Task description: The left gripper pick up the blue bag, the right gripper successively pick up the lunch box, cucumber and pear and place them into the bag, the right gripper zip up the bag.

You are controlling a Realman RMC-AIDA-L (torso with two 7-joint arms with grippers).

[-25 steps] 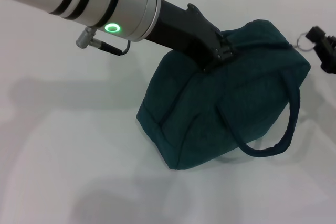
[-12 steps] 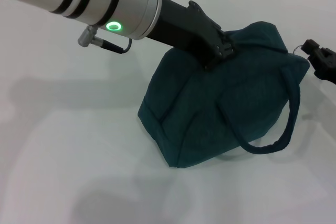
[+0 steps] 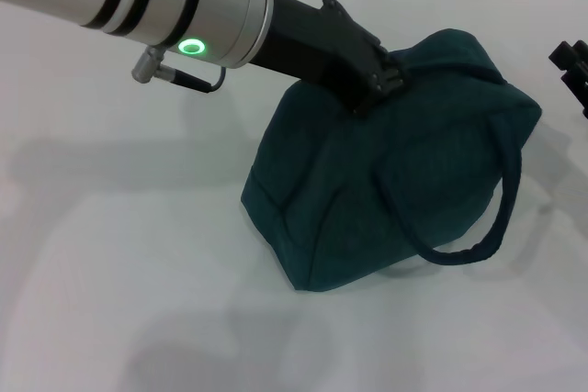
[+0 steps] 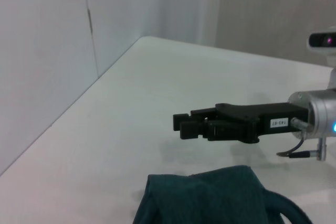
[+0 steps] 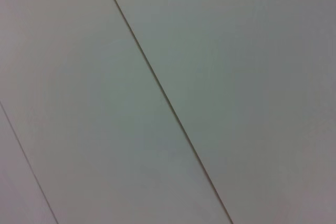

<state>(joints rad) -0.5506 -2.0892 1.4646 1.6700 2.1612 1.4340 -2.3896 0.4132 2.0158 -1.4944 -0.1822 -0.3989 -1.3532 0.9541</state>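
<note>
The white table carries the blue bag, which sits near the middle, tilted, with one loop handle hanging down its front side. The bag looks closed on top and bulges, so I judge that the packing is done and the zipping step is at its end or finished. The left gripper is clamped on the top edge of the bag and holds it up. The right gripper hovers well apart from the bag, above the bare table, fingers close together and holding nothing. If the zipper is not fully shut, the next move calls for the right gripper to return to the pull. The lunch box, cucumber and pear are not visible, and the zipper pull cannot be made out.
</note>
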